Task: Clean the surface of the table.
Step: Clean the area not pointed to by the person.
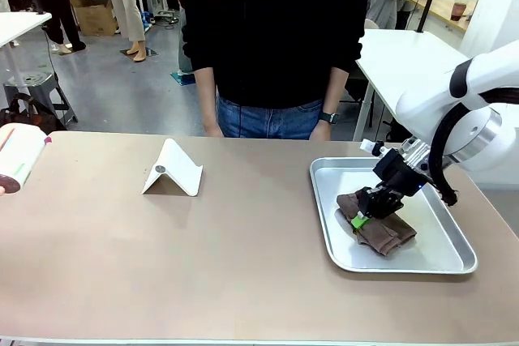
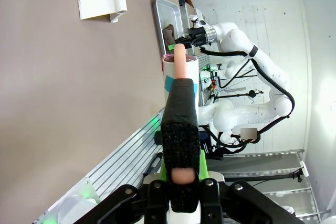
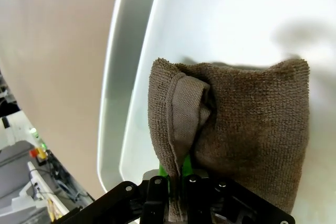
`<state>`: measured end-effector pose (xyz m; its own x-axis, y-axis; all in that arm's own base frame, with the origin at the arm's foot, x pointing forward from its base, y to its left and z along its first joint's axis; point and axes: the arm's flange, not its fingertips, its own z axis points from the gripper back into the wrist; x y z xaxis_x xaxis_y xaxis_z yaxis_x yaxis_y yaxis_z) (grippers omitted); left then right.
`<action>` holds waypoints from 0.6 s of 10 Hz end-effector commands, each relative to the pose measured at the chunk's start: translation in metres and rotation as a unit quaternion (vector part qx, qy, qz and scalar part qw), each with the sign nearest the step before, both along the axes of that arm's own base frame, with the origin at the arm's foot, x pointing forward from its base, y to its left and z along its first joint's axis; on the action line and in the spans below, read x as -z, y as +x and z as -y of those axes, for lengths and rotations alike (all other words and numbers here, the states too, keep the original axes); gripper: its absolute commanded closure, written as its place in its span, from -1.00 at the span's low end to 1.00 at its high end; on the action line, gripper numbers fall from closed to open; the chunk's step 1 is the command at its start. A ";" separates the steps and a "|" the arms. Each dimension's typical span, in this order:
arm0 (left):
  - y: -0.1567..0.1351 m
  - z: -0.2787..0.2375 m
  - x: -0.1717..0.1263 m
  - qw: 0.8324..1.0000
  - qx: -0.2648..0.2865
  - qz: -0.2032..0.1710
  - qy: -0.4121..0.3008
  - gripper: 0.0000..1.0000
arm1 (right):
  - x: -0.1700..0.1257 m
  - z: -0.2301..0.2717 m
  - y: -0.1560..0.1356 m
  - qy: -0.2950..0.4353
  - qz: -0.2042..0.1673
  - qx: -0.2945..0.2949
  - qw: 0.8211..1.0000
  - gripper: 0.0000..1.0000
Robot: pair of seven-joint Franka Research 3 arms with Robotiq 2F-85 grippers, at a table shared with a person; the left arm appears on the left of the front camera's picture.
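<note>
Plainly, the table (image 1: pixel 203 273) ran the full width of the front view, brown-topped with a thin pale near edge. On its right side lay a metal tray (image 1: pixel 442 245) holding a crumpled brown cloth (image 1: pixel 389 231). The right gripper (image 1: pixel 362 218) was clamped on a raised fold at the cloth's left end. Its wrist view showed that fold pinched between green pads, with the fingertips buried in the towelling. At the table's left edge a white roller (image 1: pixel 18 160) poked in, cut off by the picture's border. The left gripper (image 2: pixel 181 174) was closed around its handle, a peach stem in a black textured sleeve; what sort of roller it was I could not tell. A folded white stand (image 1: pixel 173 169) sat left of the middle, well apart from the tray. A person (image 1: pixel 276 38) stood at the far side, one hand (image 1: pixel 322 130) partly hidden behind the table's far edge.
</note>
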<state>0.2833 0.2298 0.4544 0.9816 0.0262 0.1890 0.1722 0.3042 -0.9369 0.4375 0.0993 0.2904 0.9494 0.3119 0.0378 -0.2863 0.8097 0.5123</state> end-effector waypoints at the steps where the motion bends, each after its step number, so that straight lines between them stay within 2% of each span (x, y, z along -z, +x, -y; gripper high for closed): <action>1: -0.002 0.003 -0.004 1.000 -0.005 -0.003 -0.002 0.58 | 0.010 -0.001 -0.009 -0.001 0.004 -0.014 1.000 0.81; 3: -0.002 0.003 -0.004 1.000 -0.005 -0.003 -0.002 0.58 | -0.022 0.012 -0.013 0.038 0.024 -0.005 0.999 0.81; 6: -0.002 0.003 -0.004 1.000 -0.005 -0.003 -0.002 0.58 | -0.085 0.065 -0.028 0.122 0.005 0.038 0.992 0.81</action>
<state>0.2831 0.2300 0.4547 0.9815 0.0268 0.1898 0.1729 0.3048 -0.9366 0.4219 0.0560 0.3597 0.9636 0.2531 0.0861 -0.2500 0.7389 0.6257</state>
